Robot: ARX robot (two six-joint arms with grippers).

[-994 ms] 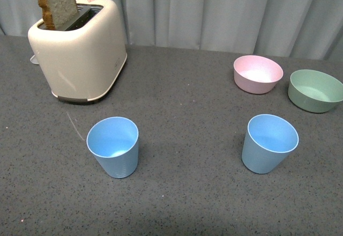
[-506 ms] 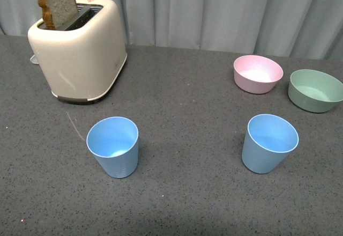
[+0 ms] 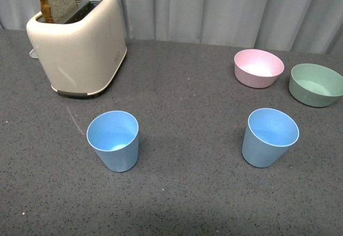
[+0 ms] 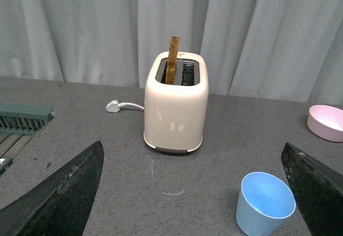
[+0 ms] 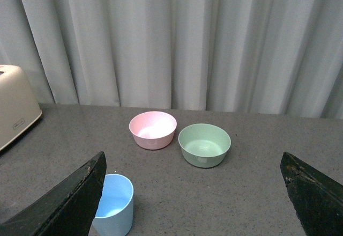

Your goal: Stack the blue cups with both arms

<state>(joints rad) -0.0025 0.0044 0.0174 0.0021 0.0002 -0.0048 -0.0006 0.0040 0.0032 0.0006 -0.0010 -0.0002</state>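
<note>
My left jaws and right jaws are wide open, holding nothing. One blue cup (image 4: 265, 204) stands mouth up on the counter (image 3: 187, 112) ahead of my left jaws. The other blue cup (image 5: 112, 204) stands ahead of my right jaws (neither is between them yet). Each cup is nearer its own jaws.

The left blue cup (image 3: 113, 153) and the right blue cup (image 3: 262, 151) look like smooth, matt plastic. The toaster (image 3: 80, 53) has a glossy cream shell; the counter (image 3: 187, 107) is matt, speckled like stone.
</note>
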